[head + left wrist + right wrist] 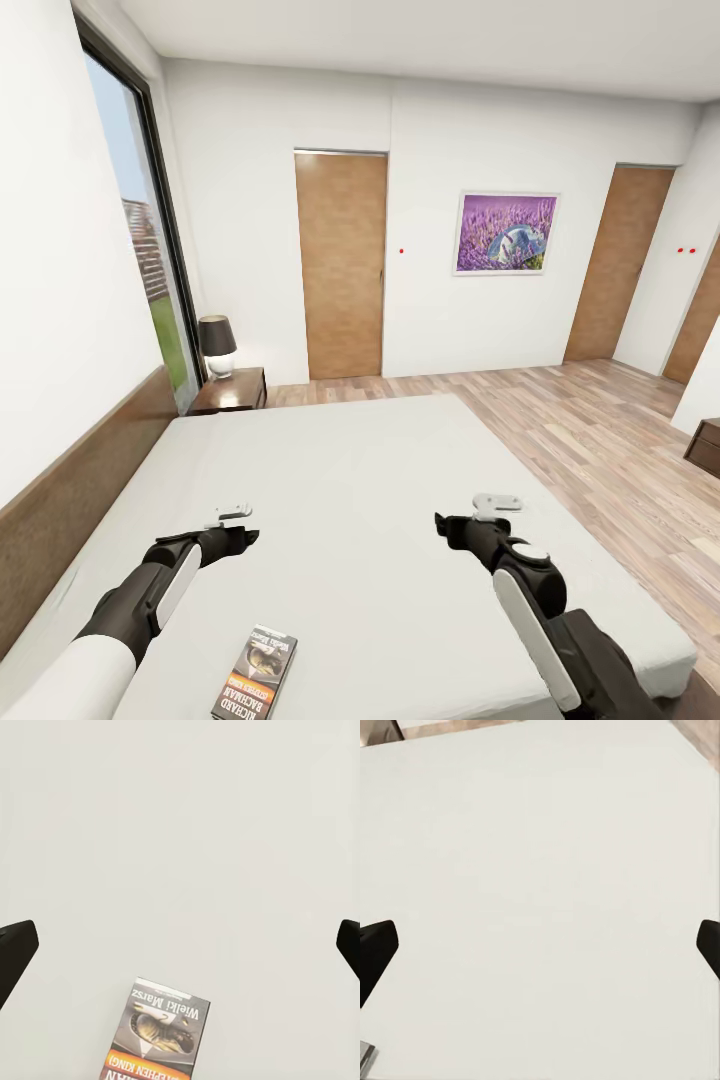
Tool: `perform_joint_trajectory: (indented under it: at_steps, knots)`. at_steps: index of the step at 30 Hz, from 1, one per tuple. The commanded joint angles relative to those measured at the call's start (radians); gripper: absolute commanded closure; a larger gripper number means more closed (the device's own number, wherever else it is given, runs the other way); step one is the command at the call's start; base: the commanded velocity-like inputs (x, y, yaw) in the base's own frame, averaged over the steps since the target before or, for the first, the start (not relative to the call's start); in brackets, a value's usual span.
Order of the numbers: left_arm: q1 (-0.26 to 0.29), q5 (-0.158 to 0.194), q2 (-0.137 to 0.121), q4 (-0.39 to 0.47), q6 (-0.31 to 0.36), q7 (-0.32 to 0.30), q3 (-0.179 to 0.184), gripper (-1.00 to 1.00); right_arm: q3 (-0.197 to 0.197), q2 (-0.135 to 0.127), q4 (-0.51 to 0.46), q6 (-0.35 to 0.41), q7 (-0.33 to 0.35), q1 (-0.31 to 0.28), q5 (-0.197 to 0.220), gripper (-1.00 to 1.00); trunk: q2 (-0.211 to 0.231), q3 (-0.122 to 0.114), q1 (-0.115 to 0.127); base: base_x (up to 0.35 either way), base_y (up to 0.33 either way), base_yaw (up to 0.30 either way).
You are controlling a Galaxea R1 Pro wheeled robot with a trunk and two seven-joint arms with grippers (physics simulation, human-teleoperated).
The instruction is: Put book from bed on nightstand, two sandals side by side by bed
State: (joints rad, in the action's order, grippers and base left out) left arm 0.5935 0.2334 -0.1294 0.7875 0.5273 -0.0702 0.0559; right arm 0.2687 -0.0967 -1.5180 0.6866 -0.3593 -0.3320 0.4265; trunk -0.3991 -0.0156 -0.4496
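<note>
- The book (pixel 256 673) lies flat on the bed (pixel 360 470), nearer to me than both sets of jaws and closest to the left ones; my left wrist view shows its dark cover (pixel 157 1033) with an orange band, lying clear of the fingertips.
- My left gripper (pixel 238 537) hangs just above the mattress, beyond the book. Its jaws stand wide apart, the dark fingertips (pixel 15 952) at opposite edges of the wrist view, with nothing between them.
- My right gripper (pixel 447 527) hovers over the mattress, level with the left one and well apart from it. Its jaws are likewise spread wide, fingertips (pixel 375 949) at either edge of that view, holding nothing.
- Past both jaws the pale mattress runs on, bare, to its far edge.
- Beyond the left jaws, a nightstand (pixel 231 389) stands by the headboard (pixel 80 490) corner and carries a dark-shaded lamp (pixel 217 345).
- Farther off, wood-plank floor (pixel 590 420) leads to the white wall, with a brown door (pixel 341 265) and a lavender picture (pixel 506 233).
</note>
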Motion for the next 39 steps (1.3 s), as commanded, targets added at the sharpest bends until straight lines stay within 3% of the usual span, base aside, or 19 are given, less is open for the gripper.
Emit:
perform_joint_trajectory:
  at_steps: [1, 4, 11, 19, 26, 39]
  knots:
    - [0.000, 0.004, -0.001, 0.001, 0.005, 0.000, 0.003, -1.00, 0.019, 0.007, 0.008, -0.004, -0.043, -0.014, 0.010, -1.00, -0.001, 0.001, 0.000, 0.000, 0.000, 0.000]
    - [0.001, 0.005, 0.000, 0.001, 0.008, 0.000, 0.002, -1.00, 0.051, 0.025, 0.025, -0.024, -0.107, -0.055, 0.010, -1.00, -0.001, 0.001, 0.000, 0.000, 0.000, 0.000]
    - [0.001, 0.008, 0.000, 0.000, 0.013, -0.003, 0.000, -1.00, 0.076, 0.042, 0.041, -0.042, -0.156, -0.102, 0.011, -1.00, -0.001, 0.001, 0.000, 0.000, 0.000, 0.000]
    - [0.002, 0.012, 0.011, -0.023, 0.019, -0.010, -0.003, -1.00, 0.086, 0.054, 0.049, -0.050, -0.165, -0.115, 0.013, -1.00, -0.001, 0.001, 0.000, 0.000, 0.000, 0.000]
    - [0.007, 0.013, 0.048, -0.098, 0.023, -0.016, -0.002, -1.00, 0.092, 0.056, 0.050, -0.067, -0.166, -0.118, 0.014, -1.00, -0.001, 0.001, 0.000, 0.000, 0.000, 0.000]
    - [0.040, 0.015, 0.053, -0.182, 0.087, -0.058, -0.007, -1.00, 0.095, 0.057, 0.050, -0.072, -0.165, -0.118, 0.014, -1.00, -0.001, 0.001, 0.000, 0.000, 0.000, 0.000]
